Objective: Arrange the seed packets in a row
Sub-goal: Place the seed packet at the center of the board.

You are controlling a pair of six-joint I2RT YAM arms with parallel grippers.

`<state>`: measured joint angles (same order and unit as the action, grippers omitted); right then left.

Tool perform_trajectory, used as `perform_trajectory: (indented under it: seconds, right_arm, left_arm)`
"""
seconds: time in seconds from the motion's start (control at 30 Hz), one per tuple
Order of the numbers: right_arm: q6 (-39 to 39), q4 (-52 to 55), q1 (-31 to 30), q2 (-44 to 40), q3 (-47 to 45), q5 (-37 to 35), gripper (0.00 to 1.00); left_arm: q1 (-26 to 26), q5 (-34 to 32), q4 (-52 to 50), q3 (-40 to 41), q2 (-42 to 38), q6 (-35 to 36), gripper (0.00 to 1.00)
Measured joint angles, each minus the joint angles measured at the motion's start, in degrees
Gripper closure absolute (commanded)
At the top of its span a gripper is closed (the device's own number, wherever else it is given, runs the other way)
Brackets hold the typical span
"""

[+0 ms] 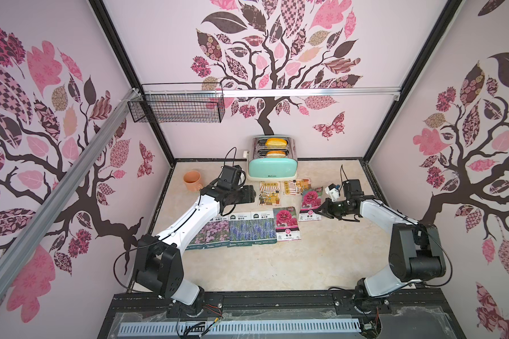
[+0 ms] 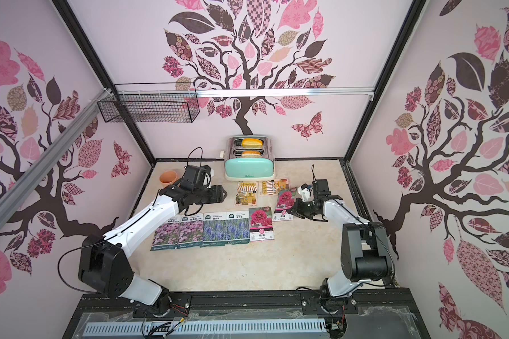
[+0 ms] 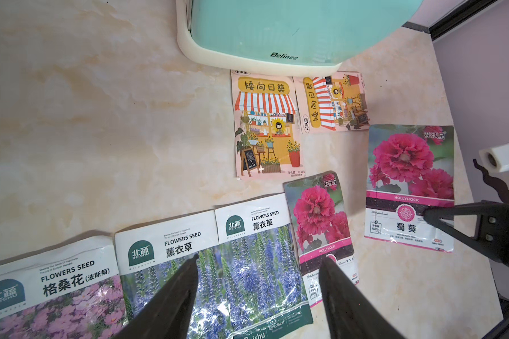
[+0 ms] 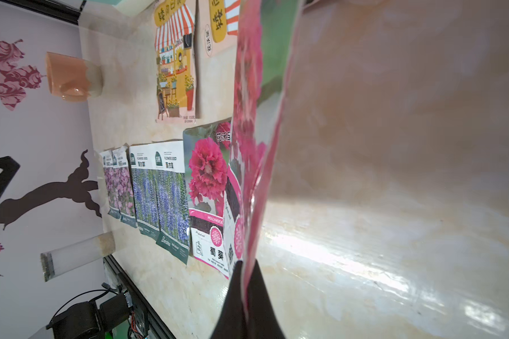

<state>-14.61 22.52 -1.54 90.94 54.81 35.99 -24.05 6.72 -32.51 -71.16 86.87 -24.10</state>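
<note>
Sixth packet in transit; row unfinished.
The right hand is clenched on the right edge of the second magenta packet, just beyond the end of the five-packet row and near its twin. The left hand is released and empty. Judged next: lay this packet flush beside its twin, then fetch the shopfront packets from beside the toaster.
</note>
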Motion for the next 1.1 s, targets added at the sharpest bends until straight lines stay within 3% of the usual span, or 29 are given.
perform_trajectory:
  seconds: [0.47, 0.9, 1.1]
  right_arm:
    - [1.2, 3.6, 0.2, 4.5, 0.0, -5.4, 1.00]
    - [2.0, 13.4, -1.5, 9.2, 4.3, -21.8, 1.00]
    - [3.3, 16.2, -2.9, 10.3, 5.5, -25.0, 1.00]
  left_arm:
    - [0.0, 0.1, 0.4, 3.0, -1.7, 0.9, 0.33]
    - [0.0, 0.7, 3.3, 6.6, -5.5, 0.9, 0.33]
    - [0.0, 1.7, 4.4, 8.4, -5.6, 0.1, 0.34]
